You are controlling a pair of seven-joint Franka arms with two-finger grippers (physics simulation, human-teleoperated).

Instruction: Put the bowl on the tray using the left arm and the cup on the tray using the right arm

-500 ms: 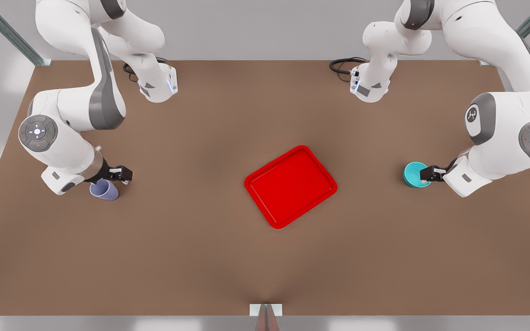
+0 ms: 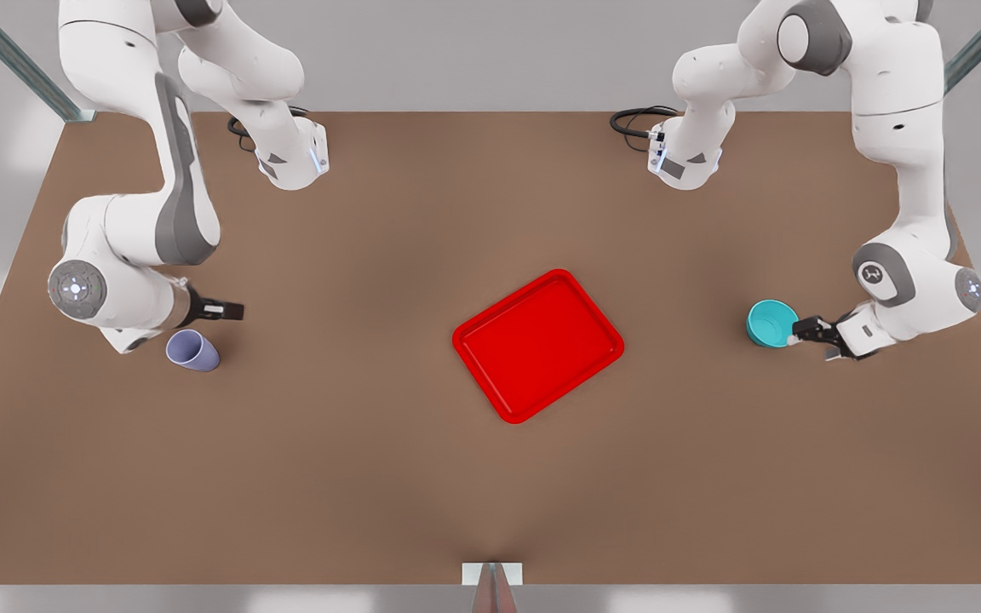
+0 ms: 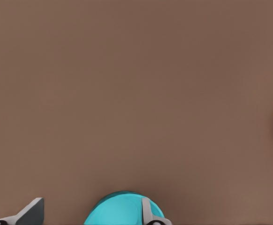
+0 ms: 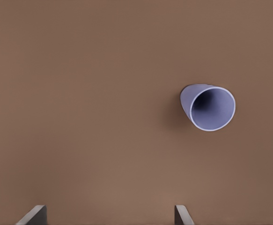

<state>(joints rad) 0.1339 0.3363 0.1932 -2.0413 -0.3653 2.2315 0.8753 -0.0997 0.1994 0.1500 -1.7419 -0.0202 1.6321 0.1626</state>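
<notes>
Now my left gripper (image 2: 800, 331) gapes astride the bowl (image 2: 770, 323) rim; right gripper (image 2: 226, 310) open, empty, beside the cup (image 2: 193, 350).

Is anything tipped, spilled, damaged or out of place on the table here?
Nothing stands out. The cup and the bowl stand upright on the table, and the tray lies flat, empty, turned askew to the table edges. The right gripper is open beside the cup; the left gripper is open, one finger over the bowl's rim.
</notes>
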